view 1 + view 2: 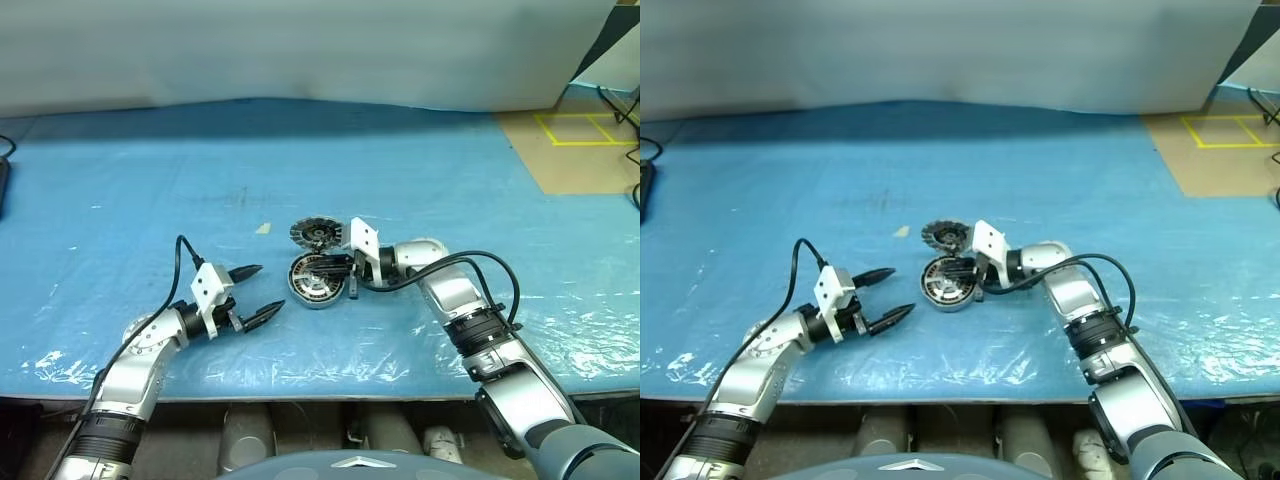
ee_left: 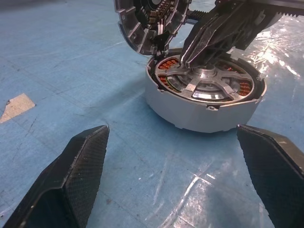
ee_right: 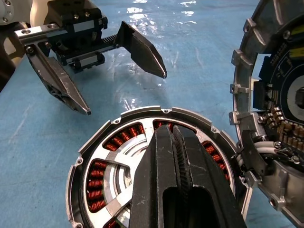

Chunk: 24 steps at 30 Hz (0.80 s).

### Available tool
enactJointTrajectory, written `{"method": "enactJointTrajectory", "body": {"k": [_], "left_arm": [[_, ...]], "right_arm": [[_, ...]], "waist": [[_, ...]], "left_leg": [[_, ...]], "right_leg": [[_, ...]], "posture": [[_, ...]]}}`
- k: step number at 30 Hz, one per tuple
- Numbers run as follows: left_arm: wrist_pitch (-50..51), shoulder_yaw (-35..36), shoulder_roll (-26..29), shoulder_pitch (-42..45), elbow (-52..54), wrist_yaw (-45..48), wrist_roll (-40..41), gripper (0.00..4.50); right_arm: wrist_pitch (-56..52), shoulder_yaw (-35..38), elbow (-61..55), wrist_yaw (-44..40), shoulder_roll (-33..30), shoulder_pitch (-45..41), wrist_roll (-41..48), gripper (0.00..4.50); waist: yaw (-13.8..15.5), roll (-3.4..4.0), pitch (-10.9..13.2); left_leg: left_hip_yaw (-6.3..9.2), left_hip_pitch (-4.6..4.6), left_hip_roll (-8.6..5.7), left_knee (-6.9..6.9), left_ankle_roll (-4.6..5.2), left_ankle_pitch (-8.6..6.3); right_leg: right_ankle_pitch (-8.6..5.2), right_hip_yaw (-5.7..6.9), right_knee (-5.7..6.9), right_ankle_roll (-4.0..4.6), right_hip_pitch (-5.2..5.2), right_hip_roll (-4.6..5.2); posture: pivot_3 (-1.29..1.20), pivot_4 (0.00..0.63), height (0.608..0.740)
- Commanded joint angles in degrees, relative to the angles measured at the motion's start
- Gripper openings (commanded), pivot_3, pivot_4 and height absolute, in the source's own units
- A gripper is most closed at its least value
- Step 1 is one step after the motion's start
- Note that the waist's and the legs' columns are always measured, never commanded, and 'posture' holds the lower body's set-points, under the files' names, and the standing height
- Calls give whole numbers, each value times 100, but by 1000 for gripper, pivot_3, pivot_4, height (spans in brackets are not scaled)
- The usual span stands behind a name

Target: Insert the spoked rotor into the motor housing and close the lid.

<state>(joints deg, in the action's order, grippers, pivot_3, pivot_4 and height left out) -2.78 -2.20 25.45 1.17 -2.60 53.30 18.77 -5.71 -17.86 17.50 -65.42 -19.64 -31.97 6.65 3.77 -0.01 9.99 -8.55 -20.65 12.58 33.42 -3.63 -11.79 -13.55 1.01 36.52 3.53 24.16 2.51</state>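
The round silver motor housing sits on the blue table, copper windings showing inside it. The spoked rotor lies inside the housing, its silver spokes and hub over the windings. The lid stands open, hinged at the housing's far edge, ribbed inside facing me. My right gripper reaches in from the right, shut with nothing between its fingers, its tips over the rotor's hub. My left gripper hovers open just left of the housing, pointing at it.
A small beige scrap lies on the blue sheet left of the lid. A dark object sits at the table's far left edge. A tan patch with yellow tape lies at the table's far right corner.
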Motion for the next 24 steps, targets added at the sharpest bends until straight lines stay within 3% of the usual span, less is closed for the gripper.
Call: {"method": "enactJointTrajectory", "body": {"k": [1, 11, 19, 24], "left_arm": [[-210, 60, 4, 4, -107, 75, -9, 4500], [-258, 74, 12, 269, -359, 192, 46, 4500], [-150, 190, 137, 299, -281, 248, 141, 4500], [-275, 196, 103, 346, -531, 318, 111, 4500]], "right_arm": [[-36, -101, -125, 2, -125, 160, -137, 38], [-1407, 916, -1679, -445, -491, 287, 1663, 38], [-1362, 1098, -1395, -321, -1641, 456, 1154, 38], [-538, 1147, 89, 541, -1300, -413, 503, 38]], "waist": [[2, 0, 0], [17, -1, -1], [17, -2, -1], [-88, -2, -1]], "left_leg": [[0, 6, 0, 0, 0, 0], [-1, 27, -3, -5, 1, -1], [-1, 27, -8, -10, -1, 0], [-2, 28, -10, -12, -4, 1]], "right_leg": [[0, 0, 0, 0, -5, 0], [0, -6, -2, -1, -19, 0], [-1, -8, -12, -1, -21, 0], [-1, -17, -7, -1, -21, -3]], "posture": [[0, 150, 740], [0, 150, 740], [0, 150, 740], [0, 150, 740]]}}
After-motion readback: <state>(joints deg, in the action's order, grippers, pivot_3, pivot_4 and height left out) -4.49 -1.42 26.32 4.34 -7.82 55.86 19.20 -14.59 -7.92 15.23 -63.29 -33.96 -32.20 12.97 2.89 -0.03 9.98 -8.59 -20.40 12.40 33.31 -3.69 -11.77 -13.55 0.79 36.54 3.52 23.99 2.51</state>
